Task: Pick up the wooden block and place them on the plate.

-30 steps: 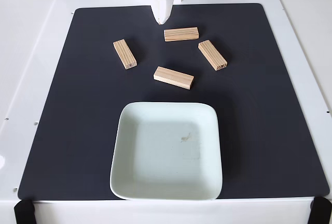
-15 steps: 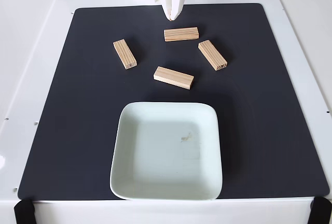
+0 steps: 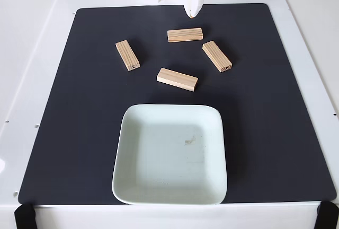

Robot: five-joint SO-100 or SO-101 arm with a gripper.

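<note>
At top centre, white gripper (image 3: 192,12) shifting rightward above the four pale wooden blocks (image 3: 185,34), jaw state unclear, mint-white squarish plate (image 3: 132,186) awaiting.

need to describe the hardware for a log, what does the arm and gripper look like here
In the fixed view the gripper is plain white plastic, its fingers tapering down to a narrow point. Above it sits a blocky white body with a little dark detail at the picture's top edge. No markings or cables can be made out.

White table (image 3: 32,54) — black mat (image 3: 85,107)
</note>
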